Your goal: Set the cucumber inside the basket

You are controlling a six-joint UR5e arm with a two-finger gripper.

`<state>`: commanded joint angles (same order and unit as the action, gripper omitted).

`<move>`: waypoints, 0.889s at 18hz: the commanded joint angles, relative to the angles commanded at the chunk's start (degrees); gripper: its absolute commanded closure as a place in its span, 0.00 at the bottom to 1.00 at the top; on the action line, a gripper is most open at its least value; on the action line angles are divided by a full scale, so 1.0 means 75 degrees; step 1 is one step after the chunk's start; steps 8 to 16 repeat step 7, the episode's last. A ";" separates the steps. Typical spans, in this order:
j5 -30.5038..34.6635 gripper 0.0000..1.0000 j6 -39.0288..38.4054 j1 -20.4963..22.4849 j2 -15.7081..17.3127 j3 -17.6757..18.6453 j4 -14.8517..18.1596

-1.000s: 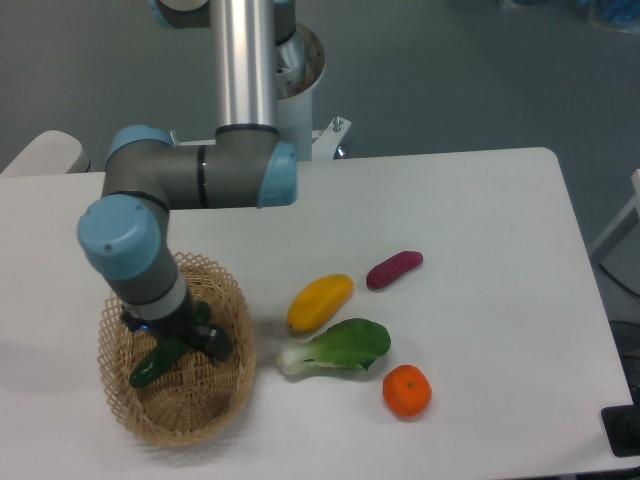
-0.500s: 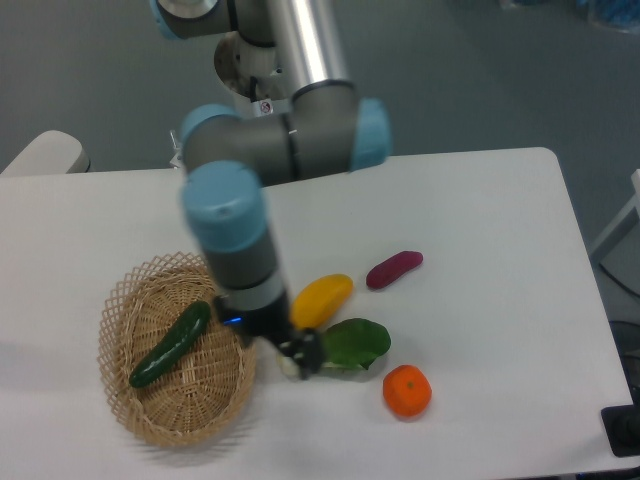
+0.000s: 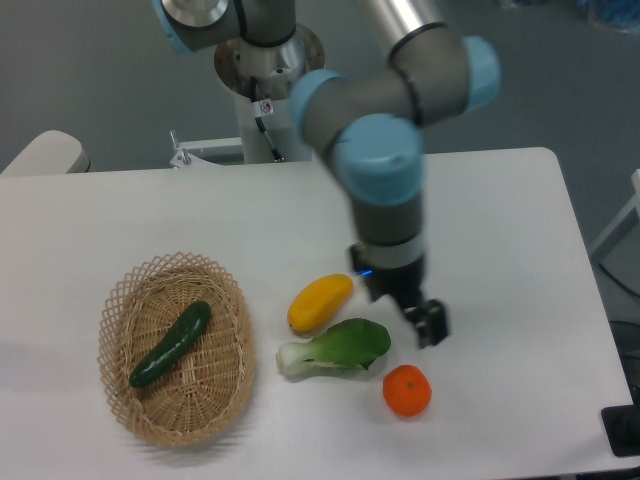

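Observation:
The dark green cucumber [image 3: 170,344] lies slantwise inside the tan wicker basket [image 3: 116,300] at the table's front left, resting on the basket floor with nothing touching it. My gripper [image 3: 428,325] hangs far to the right, well above the table between the bok choy and the table's right side. It looks open and holds nothing. The arm's grey and blue wrist [image 3: 385,190] rises above it.
A yellow fruit [image 3: 320,302], a leafy bok choy [image 3: 338,348] and an orange [image 3: 407,390] lie between the basket and the gripper. The arm's base [image 3: 262,70] stands behind the table's back edge. My wrist covers the spot right of the yellow fruit.
The gripper let go of the cucumber in the basket, rose, and swung right across the table past the yellow fruit. The cucumber stays in the basket.

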<state>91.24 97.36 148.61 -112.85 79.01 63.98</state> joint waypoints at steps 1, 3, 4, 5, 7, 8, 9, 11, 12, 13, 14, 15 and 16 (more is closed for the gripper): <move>-0.0070 0.00 0.0259 0.0141 0.0000 0.0000 0.0012; -0.0188 0.00 0.0460 0.0306 0.0000 0.0000 0.0012; -0.0200 0.00 0.0472 0.0353 0.0000 0.0000 0.0012; -0.0223 0.00 0.0484 0.0400 0.0000 -0.0012 0.0012; -0.0305 0.00 0.0472 0.0424 0.0000 -0.0024 0.0012; -0.0305 0.00 0.0472 0.0424 0.0000 -0.0024 0.0012; -0.0305 0.00 0.0472 0.0424 0.0000 -0.0024 0.0012; -0.0305 0.00 0.0472 0.0424 0.0000 -0.0024 0.0012; -0.0305 0.00 0.0472 0.0424 0.0000 -0.0024 0.0012; -0.0305 0.00 0.0472 0.0424 0.0000 -0.0024 0.0012; -0.0305 0.00 0.0472 0.0424 0.0000 -0.0024 0.0012; -0.0305 0.00 0.0472 0.0424 0.0000 -0.0024 0.0012; -0.0305 0.00 0.0472 0.0424 0.0000 -0.0024 0.0012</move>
